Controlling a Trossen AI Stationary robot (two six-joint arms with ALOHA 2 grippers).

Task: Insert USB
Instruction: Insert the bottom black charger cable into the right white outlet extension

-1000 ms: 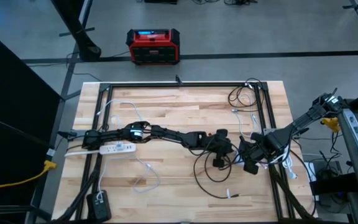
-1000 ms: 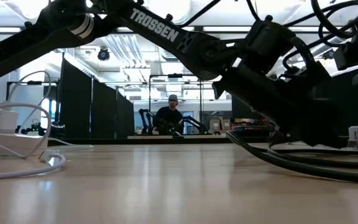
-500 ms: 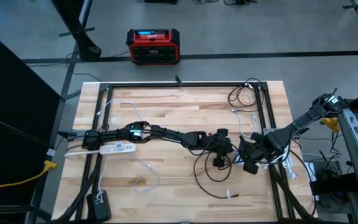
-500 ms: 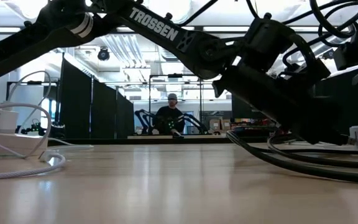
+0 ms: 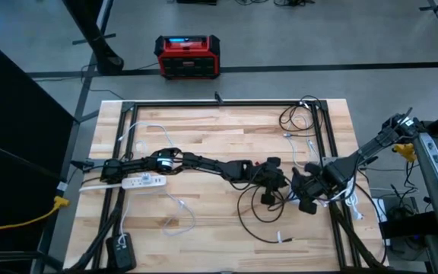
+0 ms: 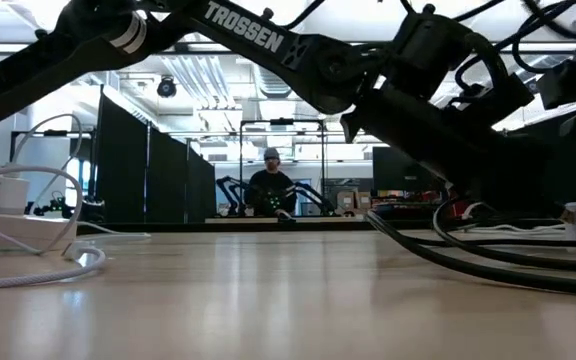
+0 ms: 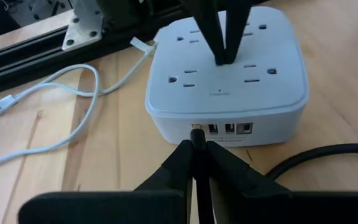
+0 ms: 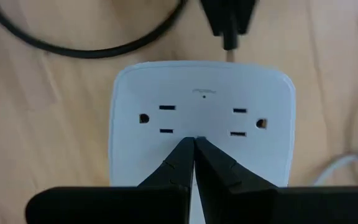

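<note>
A white power cube [image 7: 253, 93] sits flat on the wooden table, with outlets on top and a row of USB ports [image 7: 227, 129] in its side. My left gripper [image 7: 197, 147] is shut on a black USB plug [image 7: 197, 137], whose tip stands at the end port of the row; I cannot tell whether it is inside. The plug's black cable [image 5: 248, 215] loops across the table. My right gripper [image 8: 194, 142] is shut and points down onto the cube's top. In the high view both grippers meet at the table's right middle, left [image 5: 274, 183] and right [image 5: 301, 190], hiding the cube. My left gripper pinches the USB plug's black body [image 7: 198, 140] between its two fingers, which lie along the plug. They come slanting down from the table's left side. The plug is clear of the table, its tip pointing at the cube's side. My right gripper presses its shut fingertips [image 7: 222, 57] down on the cube's top face [image 8: 199, 127], between the outlets. The fingers come from above, pointing almost straight down. The cube lies flat on the table under them.
A white power strip [image 5: 143, 181] lies at the table's left, with thin white cables [image 5: 175, 205] near it. More white cable [image 7: 48, 106] lies beside the cube. Black cable coils [image 5: 295, 116] sit at the far right. A black metal frame [image 5: 219, 103] runs round the table.
</note>
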